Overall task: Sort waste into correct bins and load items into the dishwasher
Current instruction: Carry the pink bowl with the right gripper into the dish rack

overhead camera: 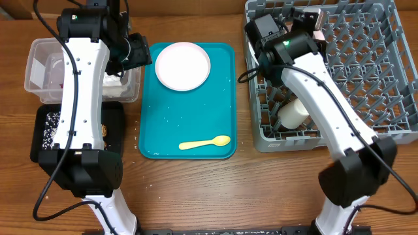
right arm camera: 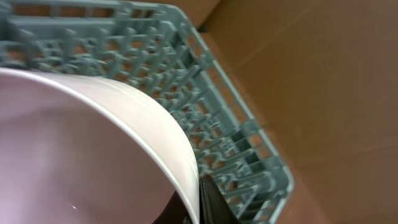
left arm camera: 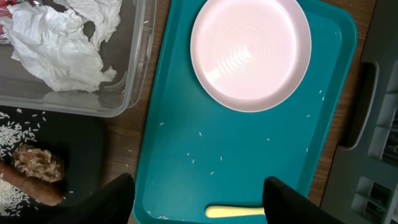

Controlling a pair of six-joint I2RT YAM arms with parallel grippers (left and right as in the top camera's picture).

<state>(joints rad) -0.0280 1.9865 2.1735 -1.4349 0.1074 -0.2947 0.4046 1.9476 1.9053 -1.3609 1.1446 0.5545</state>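
Bowl held over rack; plate and spoon not yet picked.

Your right hand pinches the bowl by its rim over the far-left of the rack. Both fingertips show but the bite looks thin, so I'd expect a swing or slip if you lower fast, then a peg strike or the bowl tipping flat. Cup lies near-left in the rack, apart from it. Left hand is wide, holding nothing, above the tray's left edge, beside the plate. Plate sits flat, so a finger may skid it rather than get under. Stray rice on the tray could get missed. No readable brand, label or writing anywhere.
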